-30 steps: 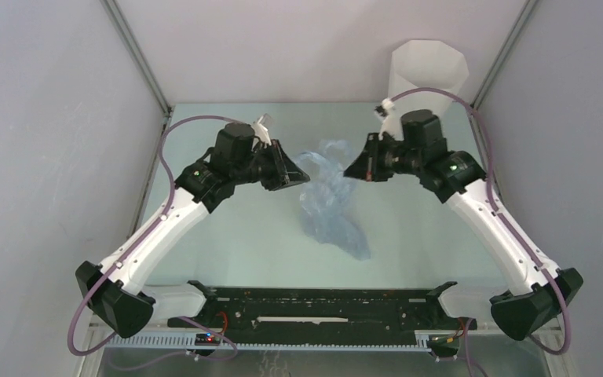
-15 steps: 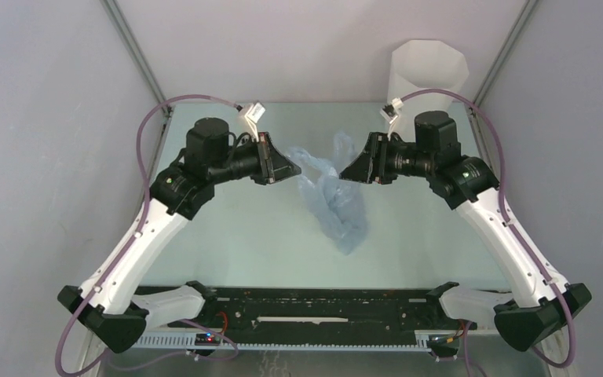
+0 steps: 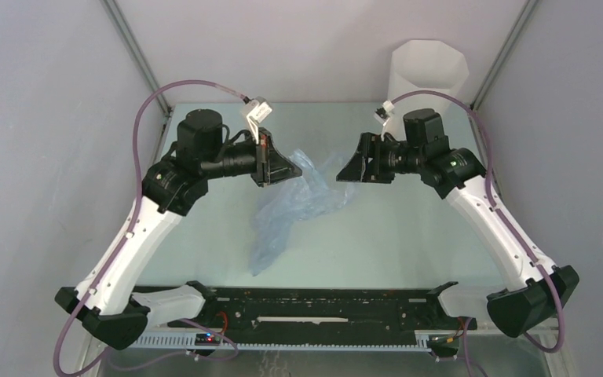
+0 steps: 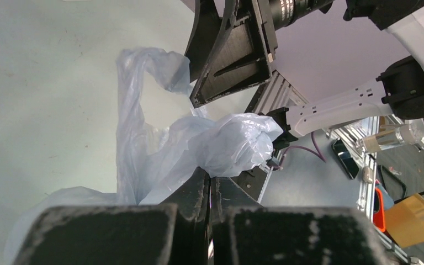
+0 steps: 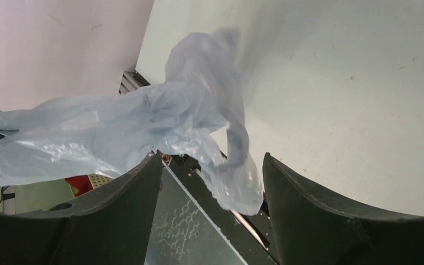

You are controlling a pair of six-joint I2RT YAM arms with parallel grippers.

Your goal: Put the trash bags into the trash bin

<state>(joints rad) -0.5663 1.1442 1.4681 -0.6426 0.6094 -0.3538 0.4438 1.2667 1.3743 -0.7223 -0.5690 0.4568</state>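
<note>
The pale-blue translucent trash bag [image 3: 294,208] hangs in the air between the two arms, and its tail trails down to the left toward the table. My left gripper [image 3: 297,168] is shut on a bunch of the film [image 4: 229,146], pinched at the fingertips [image 4: 205,185]. Facing it close by, my right gripper [image 3: 342,174] is open. A loose fold of the bag [image 5: 237,176] droops between its spread fingers [image 5: 295,193] without being pinched. The white faceted trash bin [image 3: 429,75] stands upright at the far right corner, behind the right arm.
A black rail [image 3: 322,308] runs along the near edge between the arm bases. Grey walls and metal posts [image 3: 137,55] close in the table on the left, back and right. Purple cables loop above both wrists.
My right gripper opened and let go of the bag. The left gripper closed on it. The bag's hanging part swung from the lower right to the lower left.
</note>
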